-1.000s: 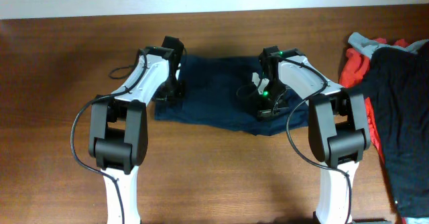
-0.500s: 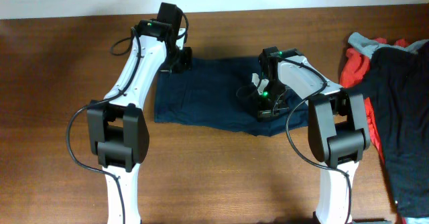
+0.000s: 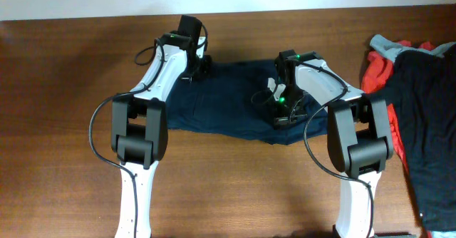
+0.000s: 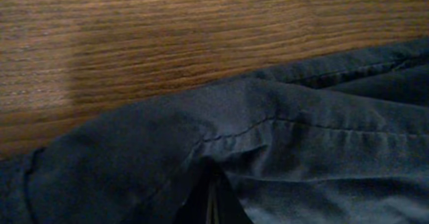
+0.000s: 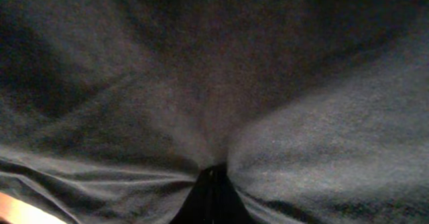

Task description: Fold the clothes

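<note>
Shorts [image 3: 221, 110] mid-desk [image 3: 71, 167]. Left tool [image 3: 197, 68] at shorts' far left corner; right tool [image 3: 282, 115] on their right part. Clothes pile [image 3: 420, 88] at desk's right edge, well apart.

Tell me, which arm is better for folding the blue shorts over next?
Probably left: the left gripper touches the shorts at their far left corner, ready to pull across. The right gripper presses on cloth further in.

Heaped clothes [image 3: 427, 117] run off the overhead view's right edge; shorts [image 5: 214, 83] look blurred at the right wrist.
</note>
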Controlling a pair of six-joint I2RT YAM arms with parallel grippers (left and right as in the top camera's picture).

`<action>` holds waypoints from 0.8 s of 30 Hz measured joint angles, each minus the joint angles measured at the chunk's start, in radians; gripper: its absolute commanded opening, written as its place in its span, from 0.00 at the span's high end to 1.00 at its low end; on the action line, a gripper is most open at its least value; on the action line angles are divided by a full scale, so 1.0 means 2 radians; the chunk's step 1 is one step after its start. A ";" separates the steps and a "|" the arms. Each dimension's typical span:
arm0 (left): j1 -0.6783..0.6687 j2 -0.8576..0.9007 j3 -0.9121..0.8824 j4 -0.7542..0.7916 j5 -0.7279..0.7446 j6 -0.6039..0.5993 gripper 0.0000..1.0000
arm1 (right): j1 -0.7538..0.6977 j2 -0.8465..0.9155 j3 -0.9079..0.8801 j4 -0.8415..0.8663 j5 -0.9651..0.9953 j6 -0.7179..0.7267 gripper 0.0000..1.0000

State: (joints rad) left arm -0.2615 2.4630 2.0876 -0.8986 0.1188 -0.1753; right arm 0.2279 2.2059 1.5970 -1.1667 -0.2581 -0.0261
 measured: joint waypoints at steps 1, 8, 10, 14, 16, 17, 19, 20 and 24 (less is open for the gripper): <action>0.000 0.000 0.000 0.000 0.000 0.000 1.00 | 0.000 0.000 0.000 0.000 0.000 0.000 0.96; 0.000 0.000 0.010 0.000 -0.006 0.000 1.00 | 0.002 0.002 0.075 -0.076 0.006 0.000 0.96; 0.000 0.000 0.011 -0.001 -0.007 0.000 1.00 | 0.002 -0.004 0.134 -0.081 0.006 0.000 0.96; 0.000 0.000 0.011 -0.003 -0.009 0.000 1.00 | 0.002 -0.021 0.188 -0.055 0.006 0.007 0.96; 0.000 0.000 0.012 -0.003 -0.009 0.000 1.00 | 0.002 -0.023 0.189 -0.040 0.005 0.013 0.96; 0.000 0.000 0.012 -0.003 -0.009 0.000 1.00 | 0.002 -0.021 0.189 -0.027 0.002 0.014 0.96; 0.000 0.000 0.012 -0.003 -0.009 0.000 1.00 | 0.002 -0.018 0.189 -0.001 -0.002 0.015 0.96; 0.000 0.000 0.012 -0.003 -0.009 0.000 1.00 | 0.002 -0.015 0.189 0.013 -0.004 0.015 0.96; 0.000 0.000 0.012 -0.003 -0.009 0.000 1.00 | 0.006 0.004 0.189 0.041 -0.018 0.017 0.96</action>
State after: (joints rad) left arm -0.2615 2.4630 2.1117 -0.9054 0.1001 -0.1753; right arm 0.2409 2.2147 1.9759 -1.0843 -0.2947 0.0074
